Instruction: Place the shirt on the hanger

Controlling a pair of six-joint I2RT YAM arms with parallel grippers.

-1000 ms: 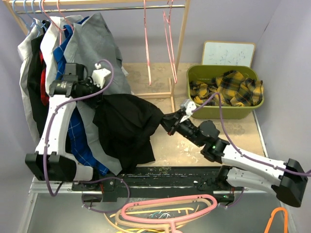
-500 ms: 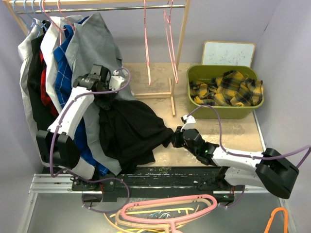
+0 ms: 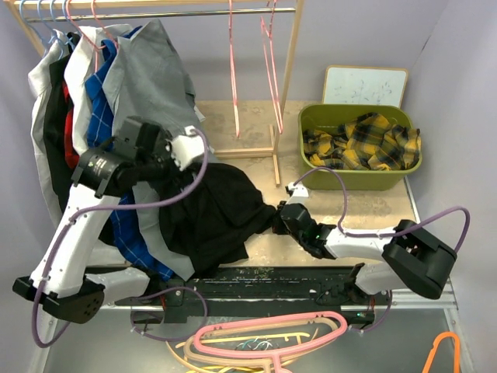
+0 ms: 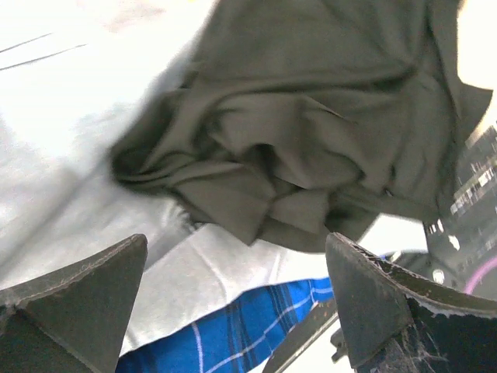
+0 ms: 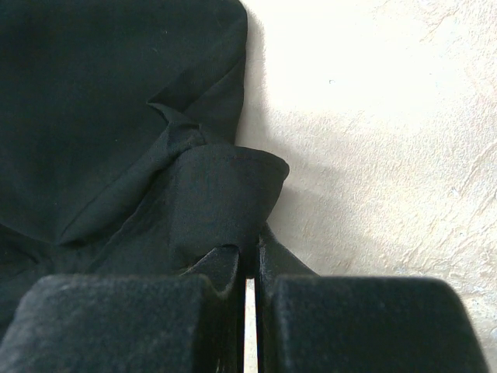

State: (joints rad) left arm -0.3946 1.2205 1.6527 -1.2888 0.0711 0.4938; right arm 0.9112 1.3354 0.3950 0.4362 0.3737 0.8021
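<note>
**While the Right Tool Pinched a Corner, the Left Hung Wide Over the Bunched Cloth**

Because a garment must be spread before a hanger can enter it, the right tool (image 3: 281, 220) was clamped on a folded corner at the three o'clock edge of the shirt (image 3: 213, 206). It sat low against the surface (image 3: 260, 247), which seemingly anchored that side. Its wrist view showed the pads nearly meeting, with black cloth nipped between them.

The left tool (image 3: 177, 149), at about ten o'clock from the shirt's middle, stood wide with nothing between its fingers. Its own camera looked onto a bunched knot of dark cloth. Whether that was collar or shoulder could not be told, but it looked the likely next place to take hold.

The shirt lay left of centre in the overhead view. It leaned partly against the grey shirt (image 3: 151, 74) at nine to ten o'clock, and its lower part spilled toward six o'clock. It was plain black, soft and limp, creased into deep folds, with no pattern.

The hanger (image 3: 234, 85), thin and pink, hung bare from the rail (image 3: 171, 13) at twelve o'clock. It was well apart from the shirt, with another like it just beside.
</note>
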